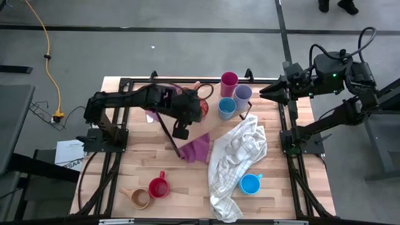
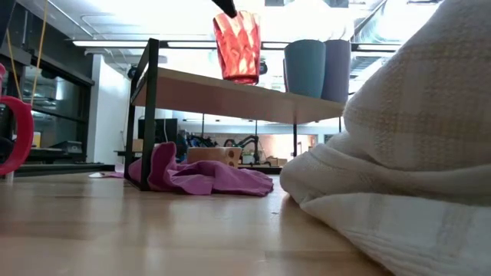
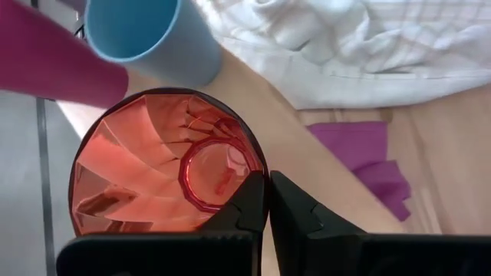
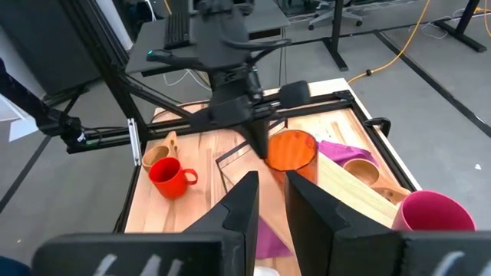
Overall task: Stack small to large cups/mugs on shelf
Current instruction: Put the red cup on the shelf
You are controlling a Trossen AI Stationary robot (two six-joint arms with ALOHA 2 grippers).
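Holding a red cup by its rim, the left gripper has its jaws pinched shut, just above the wooden shelf. It should lower slowly and keep the cup straight. The cup is shiny clear plastic with ridged sides. A blue cup stands nearby. The right gripper waits high above the tabletop, jaws apart, empty.

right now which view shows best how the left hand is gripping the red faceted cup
The left wrist view: the left hand is shut on the red faceted cup, pinching its rim. The low view shows the cup side-on above the shelf. The high view hides most of it; the right wrist view shows it from afar.
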